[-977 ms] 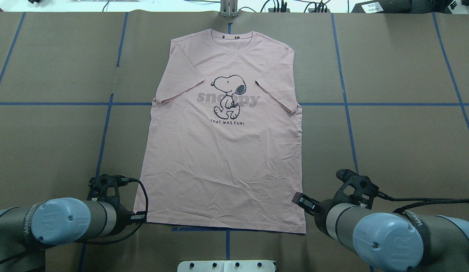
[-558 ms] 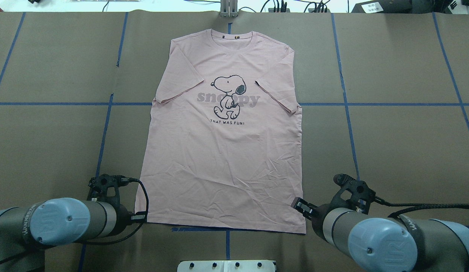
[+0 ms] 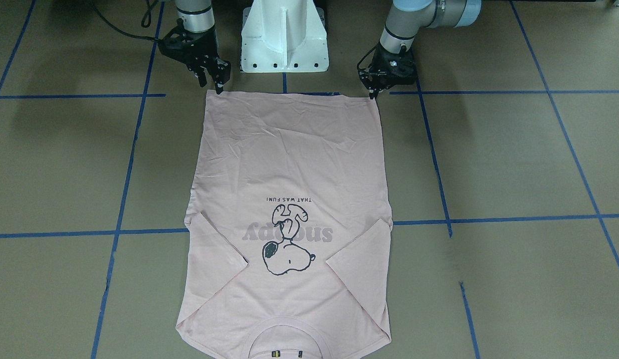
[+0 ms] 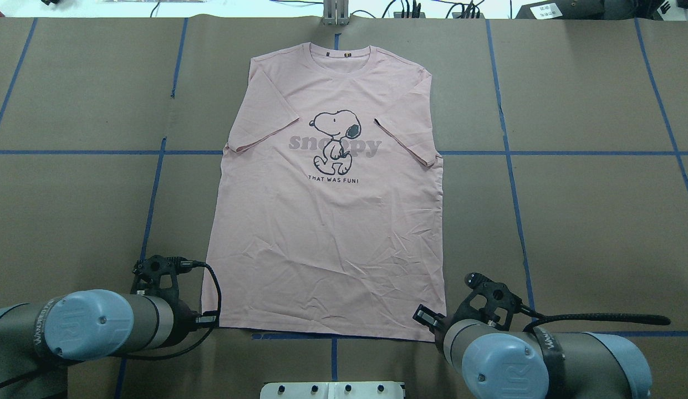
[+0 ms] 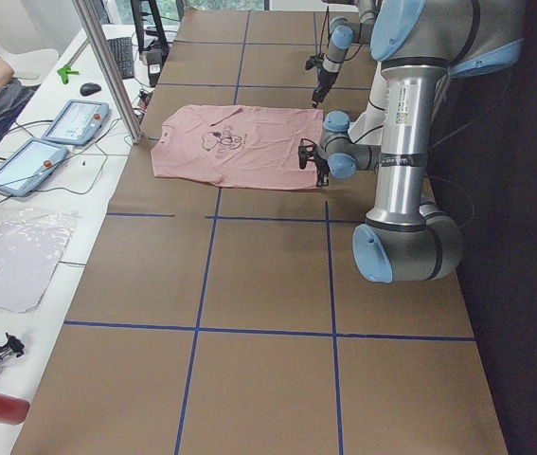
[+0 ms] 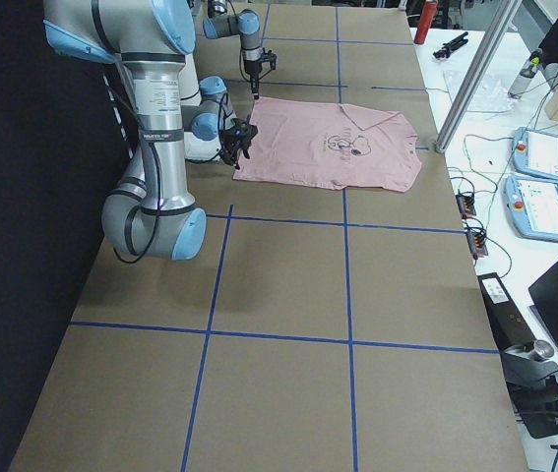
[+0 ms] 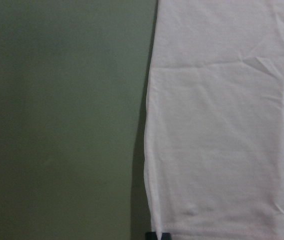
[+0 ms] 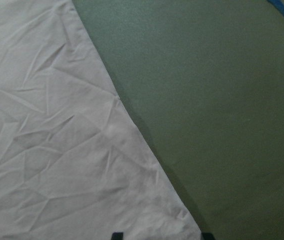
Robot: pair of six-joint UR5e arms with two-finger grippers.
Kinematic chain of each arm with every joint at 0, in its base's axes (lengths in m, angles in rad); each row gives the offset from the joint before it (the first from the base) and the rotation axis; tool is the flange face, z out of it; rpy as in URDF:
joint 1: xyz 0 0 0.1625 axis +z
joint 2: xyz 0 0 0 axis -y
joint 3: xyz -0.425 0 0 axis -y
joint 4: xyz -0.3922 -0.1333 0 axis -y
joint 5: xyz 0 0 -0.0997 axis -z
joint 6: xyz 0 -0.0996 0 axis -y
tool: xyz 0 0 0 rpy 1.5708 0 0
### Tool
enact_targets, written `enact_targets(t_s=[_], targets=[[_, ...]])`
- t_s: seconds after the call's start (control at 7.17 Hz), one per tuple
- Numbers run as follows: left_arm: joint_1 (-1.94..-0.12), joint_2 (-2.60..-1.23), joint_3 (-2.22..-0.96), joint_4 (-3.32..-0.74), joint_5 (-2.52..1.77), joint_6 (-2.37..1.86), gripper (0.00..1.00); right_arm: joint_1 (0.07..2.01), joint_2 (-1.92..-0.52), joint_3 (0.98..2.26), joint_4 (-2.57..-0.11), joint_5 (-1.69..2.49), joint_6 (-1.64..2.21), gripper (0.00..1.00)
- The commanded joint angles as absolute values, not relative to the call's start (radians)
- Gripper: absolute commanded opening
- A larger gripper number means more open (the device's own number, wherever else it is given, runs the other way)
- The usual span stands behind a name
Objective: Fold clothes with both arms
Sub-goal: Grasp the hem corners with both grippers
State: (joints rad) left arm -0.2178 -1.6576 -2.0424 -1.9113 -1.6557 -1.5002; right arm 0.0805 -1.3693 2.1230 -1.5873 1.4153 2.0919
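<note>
Brown paper covered the table (image 4: 571, 221), marked into squares by blue tape (image 4: 510, 166). On my screens the pink T-shirt (image 4: 327, 233) lay flat and print-side up in the middle. Its collar was on the side away from the robot, both sleeves were folded in over the chest, and the hem lay nearest the white pedestal (image 3: 284, 35). The right gripper (image 3: 213, 86) stood at one hem corner with its fingertips (image 8: 116, 235) spread, the corner lying between them, nothing clamped. The left gripper (image 3: 374, 92) pointed down at the other hem corner; its jaws were shut, with the thin cloth likely pinched between them.
</note>
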Motion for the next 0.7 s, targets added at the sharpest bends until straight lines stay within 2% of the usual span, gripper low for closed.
enact_targets(t_s=[0.0, 0.56], targets=[[-0.218, -1.66, -2.043, -1.911, -1.658, -1.5, 0.0, 0.072, -1.368, 2.085, -1.591, 1.417, 2.1, 0.6], [-0.216, -1.658, -2.043, -1.911, -1.657, -1.5, 0.0, 0.06, -1.367, 2.063, -1.591, 1.414, 2.102, 0.6]])
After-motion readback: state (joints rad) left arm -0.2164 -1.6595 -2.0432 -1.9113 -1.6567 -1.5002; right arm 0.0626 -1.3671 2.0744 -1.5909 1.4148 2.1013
